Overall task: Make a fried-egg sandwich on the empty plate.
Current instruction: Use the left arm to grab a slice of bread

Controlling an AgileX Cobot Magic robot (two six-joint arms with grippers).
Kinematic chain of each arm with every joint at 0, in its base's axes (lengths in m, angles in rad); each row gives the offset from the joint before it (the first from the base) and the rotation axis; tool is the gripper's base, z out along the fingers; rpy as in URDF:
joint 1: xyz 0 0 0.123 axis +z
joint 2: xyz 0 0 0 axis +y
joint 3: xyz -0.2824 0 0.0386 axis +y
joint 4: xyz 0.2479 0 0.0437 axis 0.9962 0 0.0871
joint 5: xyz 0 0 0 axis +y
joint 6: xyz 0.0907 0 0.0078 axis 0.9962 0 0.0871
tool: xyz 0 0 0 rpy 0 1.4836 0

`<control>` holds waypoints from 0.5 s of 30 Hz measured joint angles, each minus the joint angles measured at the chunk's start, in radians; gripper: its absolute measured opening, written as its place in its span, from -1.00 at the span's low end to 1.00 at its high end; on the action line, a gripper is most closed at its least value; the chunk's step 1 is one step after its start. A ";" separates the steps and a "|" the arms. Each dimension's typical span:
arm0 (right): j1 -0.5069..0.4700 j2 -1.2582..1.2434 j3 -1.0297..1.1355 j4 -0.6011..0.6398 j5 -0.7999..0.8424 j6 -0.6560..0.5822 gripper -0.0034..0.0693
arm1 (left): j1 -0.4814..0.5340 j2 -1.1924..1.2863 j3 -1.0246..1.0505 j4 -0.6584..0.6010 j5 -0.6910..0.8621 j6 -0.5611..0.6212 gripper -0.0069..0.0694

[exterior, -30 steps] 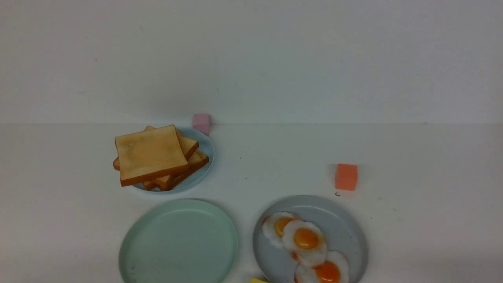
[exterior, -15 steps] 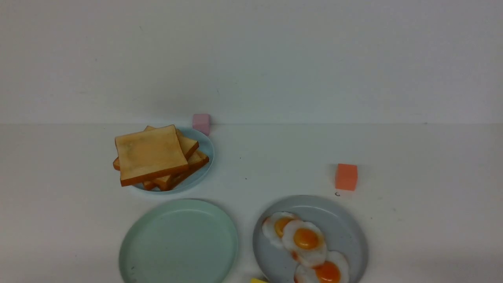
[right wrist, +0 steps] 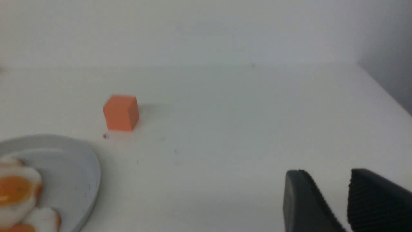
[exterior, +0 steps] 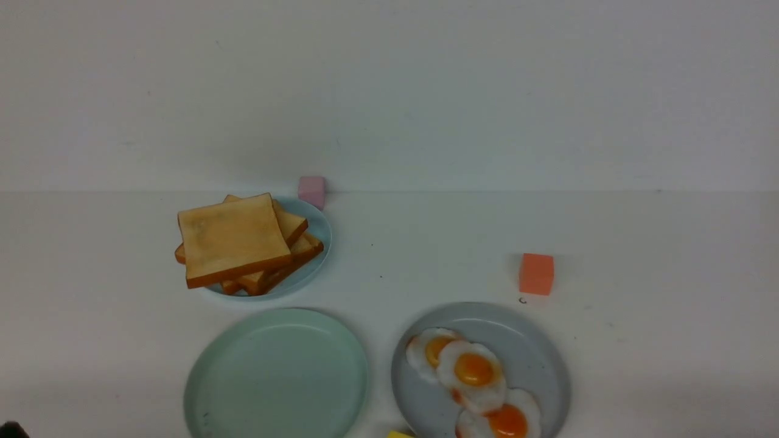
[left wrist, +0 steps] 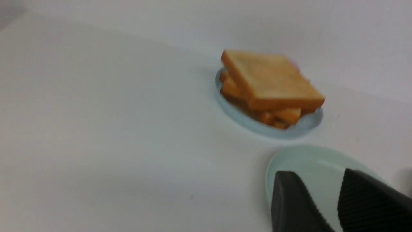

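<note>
Step, likely: fetch first toast | left fingers (left wrist: 289, 199) parted, empty; right fingers (right wrist: 302, 199) parted, empty | green plate (exterior: 277, 371) bare, toast stack (exterior: 234, 238) at its 11 o'clock, eggs (exterior: 473, 371) at 3 | tip: pinch top slice by crust edge, lift straight, avoid dragging slices beneath

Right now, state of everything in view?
Round mint-green plate, empty.
Square golden toast slices, stacked askew.
Small light-blue plate, under that stack.
Round grey plate, holding three overlapping fried eggs.
Orange cube, upright on table, apart from plates.
Left gripper, open, empty.
Right gripper, open, empty.
</note>
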 joint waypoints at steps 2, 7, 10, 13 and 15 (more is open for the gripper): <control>0.000 0.000 0.000 0.000 -0.025 0.001 -0.24 | 0.000 0.000 0.000 0.000 -0.043 0.000 -0.19; 0.000 0.000 0.000 -0.001 -0.090 0.001 -0.24 | 0.000 0.000 0.000 0.000 -0.132 0.000 -0.19; 0.000 0.000 0.000 -0.004 -0.092 0.001 -0.24 | 0.000 0.000 0.000 0.000 -0.132 0.000 -0.19; 0.000 0.000 0.000 0.003 -0.134 0.010 -0.24 | 0.000 0.000 0.000 0.000 -0.132 0.000 -0.19; 0.000 0.000 0.000 0.041 -0.190 0.068 -0.24 | 0.000 0.000 0.000 -0.006 -0.142 -0.006 -0.19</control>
